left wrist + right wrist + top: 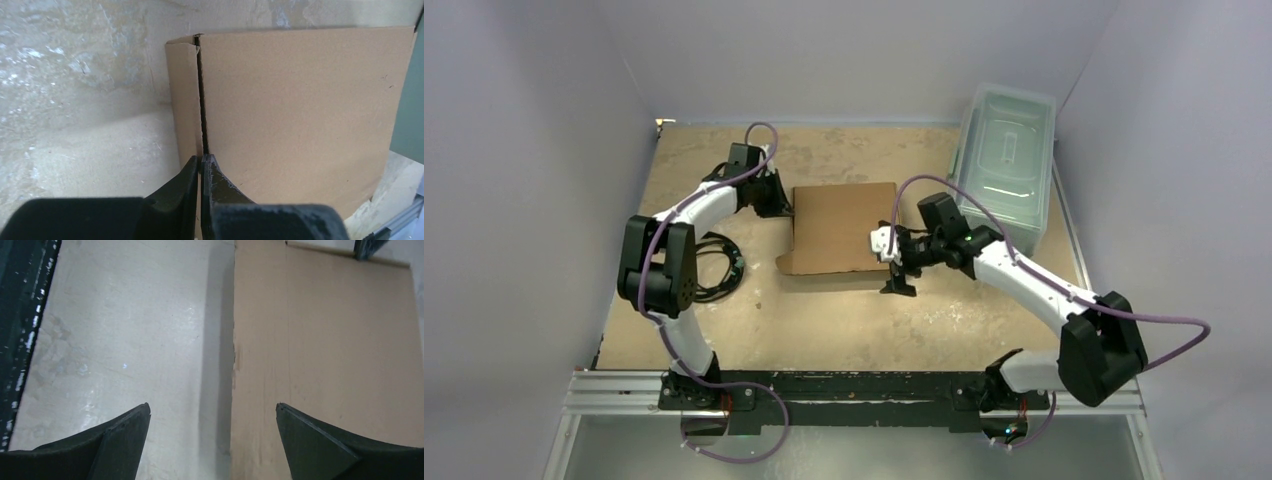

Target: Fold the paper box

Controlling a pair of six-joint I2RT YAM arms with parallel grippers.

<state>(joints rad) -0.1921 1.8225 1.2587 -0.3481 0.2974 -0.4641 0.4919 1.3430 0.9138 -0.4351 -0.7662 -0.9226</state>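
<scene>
The paper box [839, 228] lies at the middle of the table [824, 320], the left end effector [202, 159] closed tight at its left-edge seam and the right end effector [213, 407] spread wide astride its near edge, which runs left-to-right.

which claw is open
The right claw, jaws spread wide over one edge of the paper box; the left claw is shut at the adjoining left edge.

No text, label, brand, number or sign can be read in any view. The paper box [842, 228] shows only plain brown cardboard, and the clear bin [1006, 150] at the far right is too small for any marking to be made out.
</scene>
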